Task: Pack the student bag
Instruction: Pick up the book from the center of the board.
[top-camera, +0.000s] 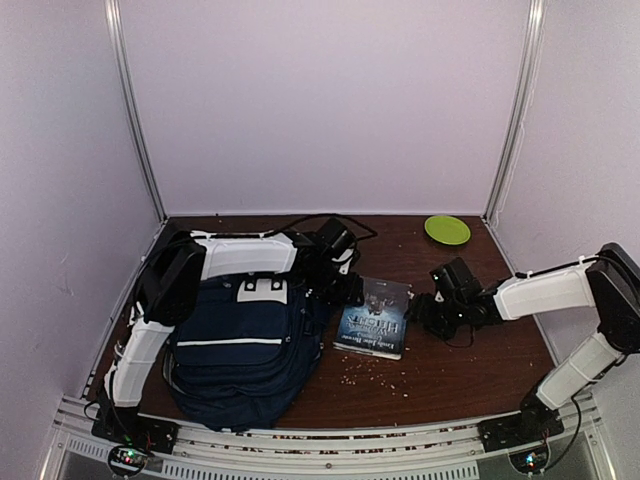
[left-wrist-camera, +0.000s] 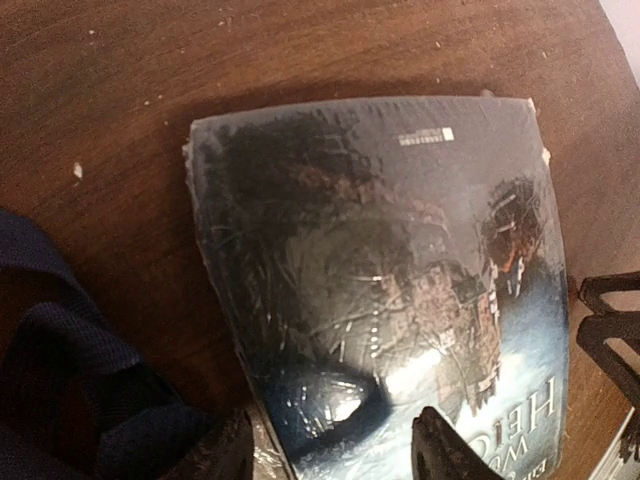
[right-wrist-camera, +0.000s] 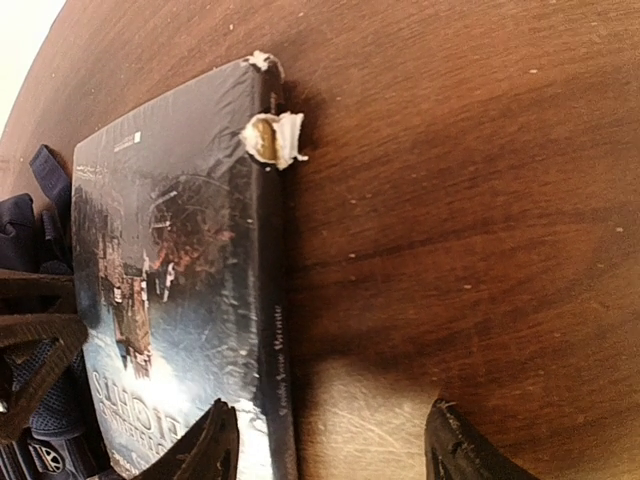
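The navy student bag (top-camera: 245, 345) lies flat at the left of the table, under my left arm. A dark-covered book (top-camera: 374, 317) lies flat just to its right. My left gripper (top-camera: 340, 290) is open at the book's left edge; in the left wrist view (left-wrist-camera: 335, 455) its fingertips (left-wrist-camera: 445, 450) straddle that edge over the book (left-wrist-camera: 380, 270), with a bag strap (left-wrist-camera: 70, 370) beside it. My right gripper (top-camera: 425, 312) is open at the book's right edge; in the right wrist view (right-wrist-camera: 330, 450) it straddles the spine of the book (right-wrist-camera: 180, 260), which has a torn corner (right-wrist-camera: 270, 138).
A green plate (top-camera: 447, 229) sits at the back right of the brown table (top-camera: 470, 370). Small crumbs (top-camera: 375, 370) lie in front of the book. White walls close in the back and both sides.
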